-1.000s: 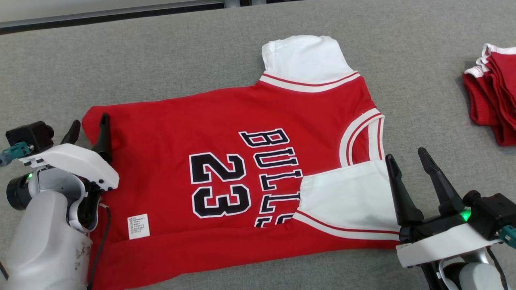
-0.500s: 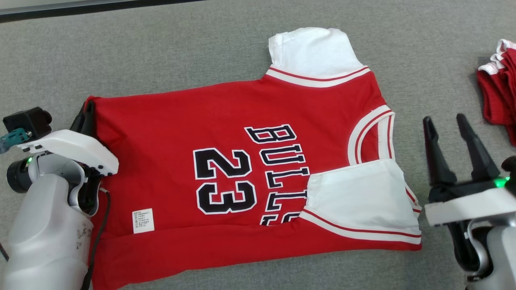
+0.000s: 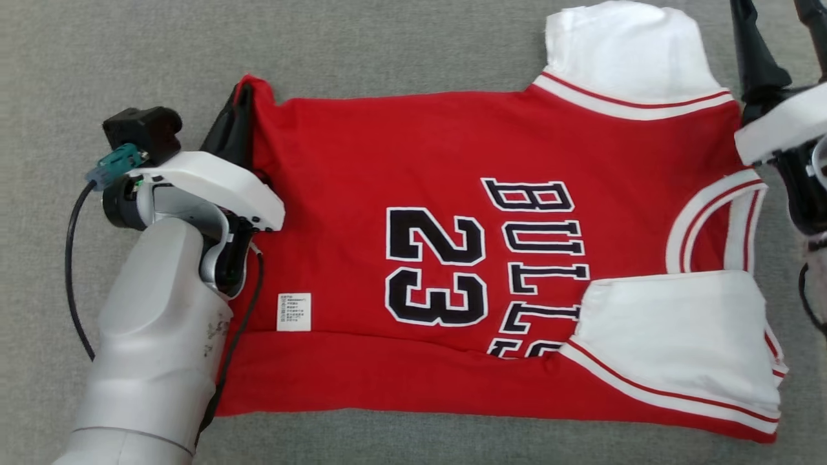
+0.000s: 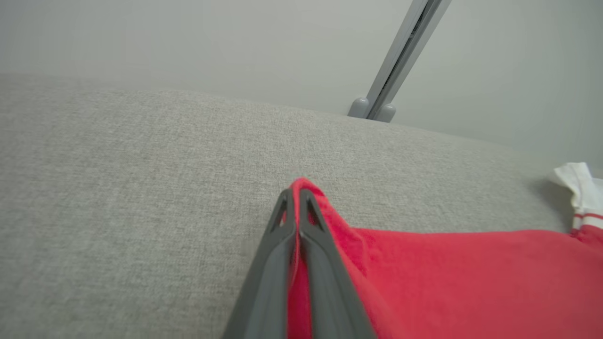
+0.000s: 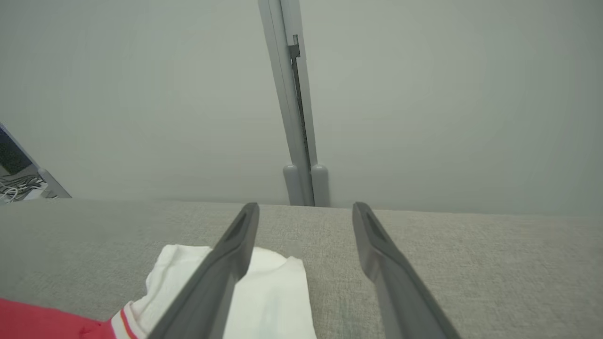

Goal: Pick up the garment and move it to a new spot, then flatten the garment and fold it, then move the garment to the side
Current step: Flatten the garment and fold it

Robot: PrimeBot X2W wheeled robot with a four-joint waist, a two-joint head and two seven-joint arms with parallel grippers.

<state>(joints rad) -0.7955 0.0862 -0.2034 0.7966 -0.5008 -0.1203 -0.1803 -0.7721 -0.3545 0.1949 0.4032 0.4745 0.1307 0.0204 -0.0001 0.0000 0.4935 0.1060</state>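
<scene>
The garment, a red jersey, is found spread front-up across the grey table, hem toward the robot's left and neck toward its right. The left gripper is noted with its jaws clamped together on the far hem corner, red cloth being pinched between the fingers and drawn up into a small peak in the left wrist view. The right gripper is observed with jaws spread wide and nothing between them, held above the table just beside the far sleeve, which it does not touch as far as can be told. The near sleeve is laid inward over the chest, covering the tail of the lettering, and a crease is seen along the near side below the care label. It is judged that the near side has been turned in already. It is further judged that the far edge is being taken at both ends, hem corner secured and shoulder end not yet seized, so that it can be lifted evenly and folded across. Counted: one garment, two white sleeves, one care label, one two-digit number, two grippers, one of them gripping.
</scene>
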